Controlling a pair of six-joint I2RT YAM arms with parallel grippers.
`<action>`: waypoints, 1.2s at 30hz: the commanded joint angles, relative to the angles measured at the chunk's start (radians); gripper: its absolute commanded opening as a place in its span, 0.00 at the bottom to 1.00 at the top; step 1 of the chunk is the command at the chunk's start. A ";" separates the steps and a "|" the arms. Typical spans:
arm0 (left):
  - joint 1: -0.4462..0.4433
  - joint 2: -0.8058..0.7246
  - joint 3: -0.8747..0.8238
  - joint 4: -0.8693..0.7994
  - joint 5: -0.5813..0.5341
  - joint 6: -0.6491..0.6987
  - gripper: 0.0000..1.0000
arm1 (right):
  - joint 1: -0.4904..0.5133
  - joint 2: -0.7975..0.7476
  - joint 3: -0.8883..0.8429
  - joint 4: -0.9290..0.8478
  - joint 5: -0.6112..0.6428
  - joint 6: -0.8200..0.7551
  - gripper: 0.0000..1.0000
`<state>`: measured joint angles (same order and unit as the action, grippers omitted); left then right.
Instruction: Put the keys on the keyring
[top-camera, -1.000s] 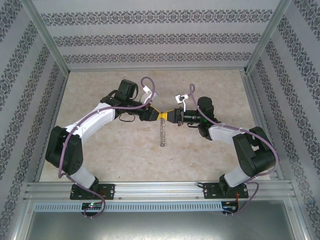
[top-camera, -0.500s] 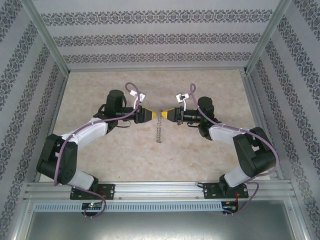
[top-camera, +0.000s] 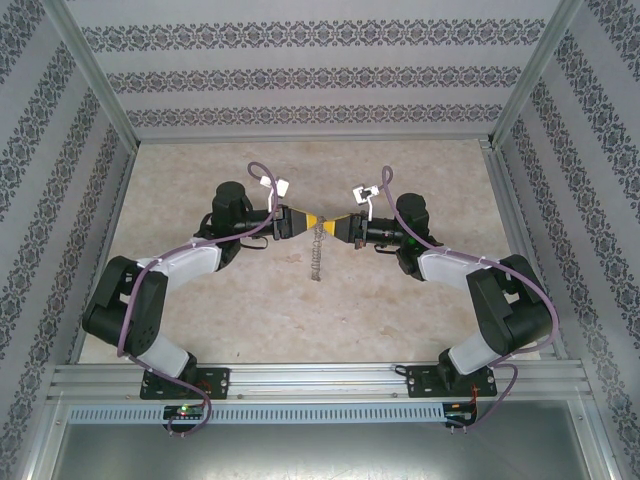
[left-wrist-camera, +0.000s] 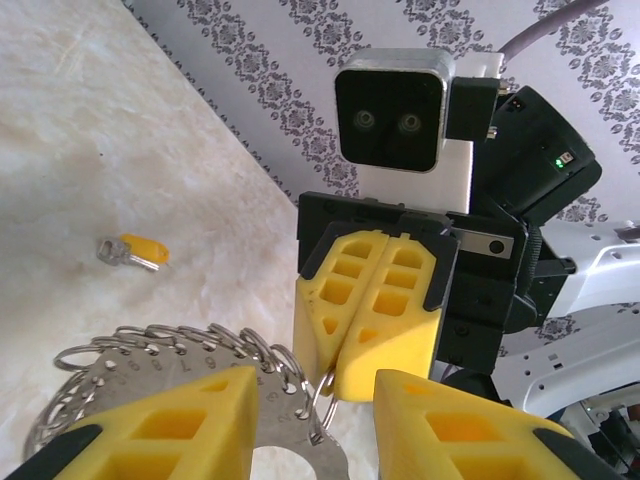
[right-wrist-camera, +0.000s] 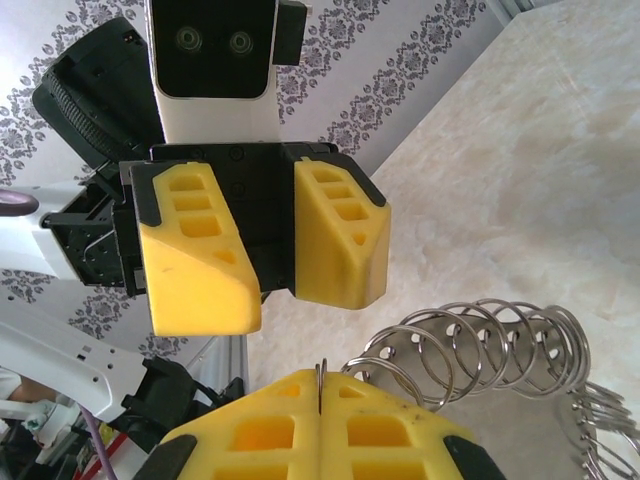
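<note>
The keyring (top-camera: 316, 258), a silvery hoop fringed with small loops, hangs from my right gripper (top-camera: 332, 226) over the middle of the table. In the right wrist view that gripper (right-wrist-camera: 320, 385) is shut on one thin loop, with the other loops (right-wrist-camera: 480, 345) fanning out to the right. My left gripper (top-camera: 312, 221) faces it tip to tip and is open (right-wrist-camera: 272, 305). In the left wrist view the left gripper (left-wrist-camera: 316, 395) has its fingers either side of the pinched loop, and the keyring plate (left-wrist-camera: 150, 370) runs behind its left finger. The key (left-wrist-camera: 135, 250), yellow-headed, lies on the table beyond.
The table is pale stone-patterned (top-camera: 400, 320), walled on three sides by patterned panels (top-camera: 300, 75). An aluminium rail (top-camera: 320, 380) carrying both arm bases runs along the near edge.
The left arm drew back from the right gripper half a second ago, then came forward again to face it. The right gripper stayed still, holding the keyring.
</note>
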<state>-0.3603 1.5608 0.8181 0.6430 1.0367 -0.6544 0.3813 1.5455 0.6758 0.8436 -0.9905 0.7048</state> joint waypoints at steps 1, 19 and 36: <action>-0.022 0.020 -0.013 0.090 0.031 -0.028 0.35 | -0.014 -0.018 0.014 0.067 0.008 -0.001 0.00; -0.060 0.054 -0.025 0.157 0.046 -0.055 0.33 | -0.024 -0.027 0.010 0.083 0.021 0.015 0.00; -0.068 0.061 -0.021 0.179 0.010 -0.059 0.16 | -0.023 -0.018 0.002 0.092 0.018 0.017 0.00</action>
<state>-0.4179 1.6169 0.7929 0.7490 1.0420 -0.7158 0.3683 1.5455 0.6758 0.8764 -0.9733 0.7132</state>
